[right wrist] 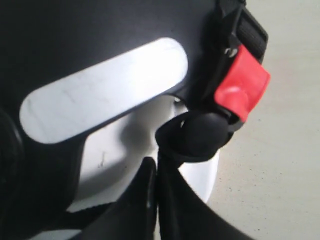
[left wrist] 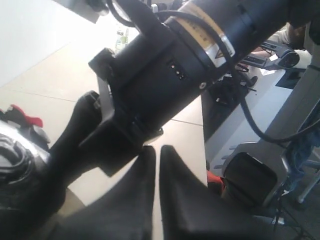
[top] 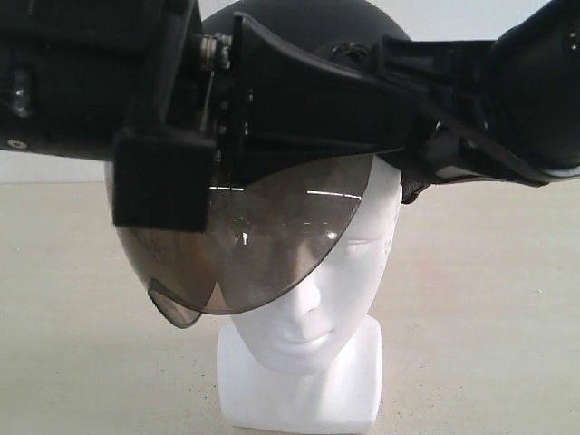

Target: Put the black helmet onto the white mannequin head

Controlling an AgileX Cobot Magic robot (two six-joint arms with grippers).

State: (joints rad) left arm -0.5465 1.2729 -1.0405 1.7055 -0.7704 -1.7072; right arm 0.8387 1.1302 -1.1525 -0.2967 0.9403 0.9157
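Left arm point(top: 91, 82) and right arm point(top: 535, 91) span the top of the exterior frame, one in from each side. We read that as steadying the helmet from both sides so it seats level.

Helmet point(top: 299, 23) is upper centre, shell down over the crown of the head point(top: 308, 326), which stands lower centre on the table point(top: 489, 317). It looks seated or nearly so, but skewed. The visor point(top: 263, 245) covers centre-left of the frame, its lower edge dipping left, and the cheek on the right is bare. We'd judge it needs a twist to square up before letting go.

Left gripper point(left wrist: 157, 195): fingers pressed nearly together, a sliver of floor between them, nothing in them that we can see.

Right gripper point(right wrist: 156, 200): clenched tight by the helmet's rim, with a black strap end point(right wrist: 195, 135) right at the fingertips. We can't tell if it's pinched. We guess it's there to keep the strap out from under the shell.

Red buckle point(right wrist: 242, 82) sits outside the shell, near the head.
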